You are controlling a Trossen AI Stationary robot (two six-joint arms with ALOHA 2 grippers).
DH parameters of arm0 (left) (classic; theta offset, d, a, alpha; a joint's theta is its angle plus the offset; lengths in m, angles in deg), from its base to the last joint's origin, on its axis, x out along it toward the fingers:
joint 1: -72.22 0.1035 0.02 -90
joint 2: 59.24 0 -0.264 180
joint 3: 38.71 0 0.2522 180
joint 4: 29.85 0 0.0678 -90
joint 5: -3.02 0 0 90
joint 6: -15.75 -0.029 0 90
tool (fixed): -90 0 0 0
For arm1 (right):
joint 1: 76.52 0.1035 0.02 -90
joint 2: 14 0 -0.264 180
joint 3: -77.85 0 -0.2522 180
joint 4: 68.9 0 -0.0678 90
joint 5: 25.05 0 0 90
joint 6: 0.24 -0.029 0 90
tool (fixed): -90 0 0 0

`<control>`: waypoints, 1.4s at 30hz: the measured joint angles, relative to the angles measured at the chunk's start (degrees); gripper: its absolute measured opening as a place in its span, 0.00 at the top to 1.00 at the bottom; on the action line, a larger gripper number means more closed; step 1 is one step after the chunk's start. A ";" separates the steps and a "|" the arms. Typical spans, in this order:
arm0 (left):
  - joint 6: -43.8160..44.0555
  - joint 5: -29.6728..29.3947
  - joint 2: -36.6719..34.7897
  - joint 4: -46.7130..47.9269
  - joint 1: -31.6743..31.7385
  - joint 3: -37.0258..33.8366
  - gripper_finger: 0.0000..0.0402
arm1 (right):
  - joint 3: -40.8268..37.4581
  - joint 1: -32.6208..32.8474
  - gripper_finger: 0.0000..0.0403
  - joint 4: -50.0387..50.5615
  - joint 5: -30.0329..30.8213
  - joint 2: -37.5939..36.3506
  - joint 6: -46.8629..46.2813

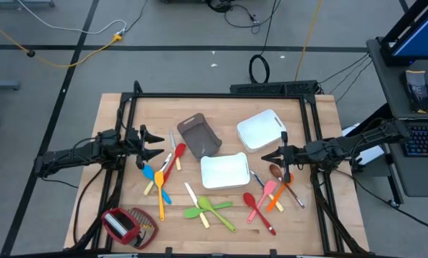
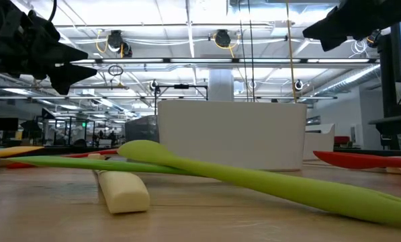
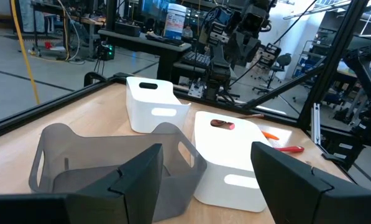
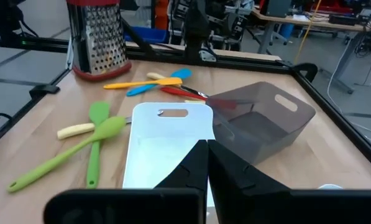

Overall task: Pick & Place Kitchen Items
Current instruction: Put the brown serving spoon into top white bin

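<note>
Kitchen items lie on the wooden table in three groups. On the left are a blue spoon [image 1: 156, 180], a yellow spatula [image 1: 160, 195], a red spoon [image 1: 176, 158] and a knife [image 1: 172, 140]. At the front middle are a green spoon and spatula [image 1: 214, 209]. On the right are a brown spoon [image 1: 276, 171], a pink spatula [image 1: 268, 191], an orange one [image 1: 277, 199] and a red spoon [image 1: 254, 203]. My left gripper [image 1: 160, 145] hovers open and empty above the left group, facing the grey-brown tray [image 3: 110, 168]. My right gripper [image 1: 266, 157] hovers shut and empty beside the right group, facing a white tray [image 4: 163, 149].
A grey-brown tray [image 1: 198, 135] and two white trays [image 1: 261, 130] [image 1: 224, 171] stand mid-table between the arms. A red-and-silver grater [image 1: 124, 226] lies at the near left corner. A black frame [image 1: 221, 97] borders the table. In the low view the green spoon [image 2: 254, 178] lies over a pale handle [image 2: 123, 191].
</note>
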 joint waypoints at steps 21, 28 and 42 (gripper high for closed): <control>0.00 0.00 -0.01 0.00 -0.01 -0.01 0.38 | 0.00 0.00 0.99 6.54 -0.22 -0.01 -0.07; 0.00 0.00 -0.01 0.00 0.01 0.00 0.38 | 0.00 0.00 0.99 6.46 -0.22 -0.02 -0.09; 0.00 0.00 -0.01 0.00 0.01 -0.01 0.38 | 0.00 0.01 0.99 6.45 -0.24 -0.02 -0.18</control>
